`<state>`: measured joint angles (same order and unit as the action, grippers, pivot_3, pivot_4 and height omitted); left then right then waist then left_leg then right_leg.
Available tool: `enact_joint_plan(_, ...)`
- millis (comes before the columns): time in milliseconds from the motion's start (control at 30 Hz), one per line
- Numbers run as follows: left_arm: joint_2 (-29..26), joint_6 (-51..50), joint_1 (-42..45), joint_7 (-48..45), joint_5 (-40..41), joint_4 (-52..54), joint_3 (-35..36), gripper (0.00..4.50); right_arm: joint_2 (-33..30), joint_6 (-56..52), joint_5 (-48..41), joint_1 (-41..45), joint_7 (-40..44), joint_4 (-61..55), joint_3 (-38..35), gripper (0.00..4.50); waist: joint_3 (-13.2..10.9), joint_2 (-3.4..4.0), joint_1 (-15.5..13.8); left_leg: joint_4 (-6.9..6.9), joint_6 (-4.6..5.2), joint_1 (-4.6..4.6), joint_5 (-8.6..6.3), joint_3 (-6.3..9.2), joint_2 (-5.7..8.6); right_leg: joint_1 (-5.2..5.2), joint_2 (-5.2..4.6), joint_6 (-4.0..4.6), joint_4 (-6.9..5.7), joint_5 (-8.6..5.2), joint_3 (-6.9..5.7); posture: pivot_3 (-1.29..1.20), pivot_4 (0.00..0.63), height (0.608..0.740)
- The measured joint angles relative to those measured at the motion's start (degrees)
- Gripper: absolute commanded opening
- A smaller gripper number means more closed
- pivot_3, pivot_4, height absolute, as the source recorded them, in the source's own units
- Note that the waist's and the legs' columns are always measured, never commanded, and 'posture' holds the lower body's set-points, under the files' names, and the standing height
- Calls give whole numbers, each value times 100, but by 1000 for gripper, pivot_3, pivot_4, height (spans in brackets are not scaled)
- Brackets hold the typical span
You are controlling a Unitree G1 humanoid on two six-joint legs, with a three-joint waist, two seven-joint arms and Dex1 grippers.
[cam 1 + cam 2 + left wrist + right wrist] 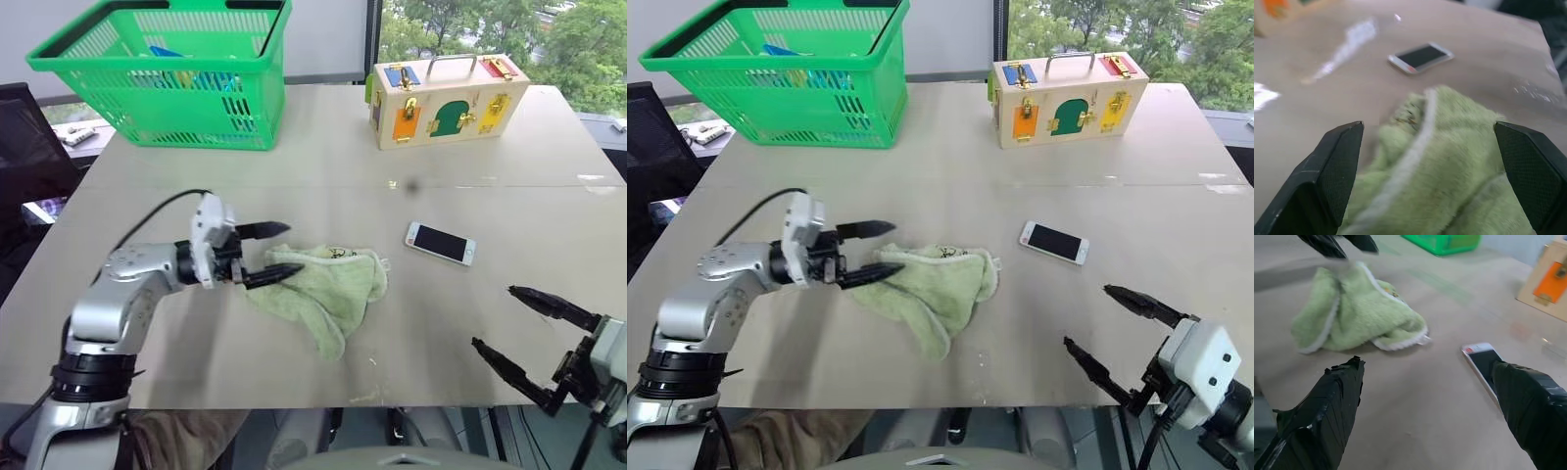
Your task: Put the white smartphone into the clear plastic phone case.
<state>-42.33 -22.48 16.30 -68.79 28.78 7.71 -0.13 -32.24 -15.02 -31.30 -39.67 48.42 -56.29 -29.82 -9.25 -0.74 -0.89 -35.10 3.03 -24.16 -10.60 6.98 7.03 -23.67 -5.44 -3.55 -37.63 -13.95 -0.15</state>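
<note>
The white smartphone [441,243] lies flat, screen up, on the tan table [323,147], right of centre, its long axis running left to right and slanting slightly toward the near right. The clear case cannot be made out. Just left of the phone, apart from it, a pale green cloth [328,287] sits crumpled. The left gripper [277,253] hovers at the cloth's left edge, pointing right, jaws spread wide, the lower finger against or just over the fabric; it grasps nothing. The right gripper [514,331] hangs near the table's front right edge, jaws also spread wide and empty, well apart from the phone. At the back stand a green basket [167,83] and a wooden latch box [446,98], with windows and trees beyond.
</note>
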Motion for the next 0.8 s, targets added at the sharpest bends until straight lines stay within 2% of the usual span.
enact_joint_plan(100, 16, 214, 106, -33, -315, -38, -307, 4422, -47, -43, -12, 21, -65, -80, 84, 4497, -1, -3, -19, -4, 0, 1, 0, 1, 0, 3, -3, -13, 1, -8, -2, 0, 150, 740)
enact_joint_plan(133, 29, 564, 231, -35, -724, -236, -591, 4422, -65, -73, 7, 27, -154, -131, 179, 4497, 0, -4, -23, -5, 0, 3, 0, 0, 1, 5, -4, -14, 1, -8, -2, 0, 150, 740)
enact_joint_plan(167, 84, 776, 316, -26, -976, -441, -770, 4033, -73, -88, 47, 42, -197, -140, 262, 4500, 0, -4, -21, -5, 0, 4, 0, -1, 1, 7, -4, -14, 1, -8, -2, 0, 150, 740)
enact_joint_plan(200, 130, 909, 330, -27, -1106, -563, -867, 3869, -77, -91, 75, 46, -232, -140, 304, 4500, 0, -4, -17, -5, 0, 3, 0, -1, 1, 5, -4, -13, 1, -8, -2, 0, 150, 740)
enact_joint_plan(500, 164, 1847, 489, -289, -1565, -1212, -1121, 86, -116, -85, 269, 24, -410, -142, 538, 4500, 0, -4, 5, -4, 1, 4, 0, 1, 1, 2, -3, -14, -1, -7, -4, 0, 150, 740)
enact_joint_plan(600, 400, 1419, 465, -261, -969, -1267, -752, 33, -144, -86, 306, 159, -458, -124, 641, 4500, -1, -4, 4, -7, 2, 4, 0, 4, 1, 2, -2, -18, -5, -9, -8, 0, 150, 740)
enact_joint_plan(667, 606, 289, 600, 58, 22, -1257, -129, 33, -163, -88, 286, 190, -468, -124, 642, 4500, -4, -8, 2, -13, 5, 0, 3, 16, 1, 1, 1, -20, -9, -10, -19, 0, 150, 740)
enact_joint_plan(800, 432, -849, 1278, 664, 882, -1670, 953, 33, -195, -93, 183, 349, -476, -93, 638, 4500, -7, -16, 16, -19, 19, 1, 12, 28, 1, 4, 7, -41, -11, 3, -31, 0, 150, 740)
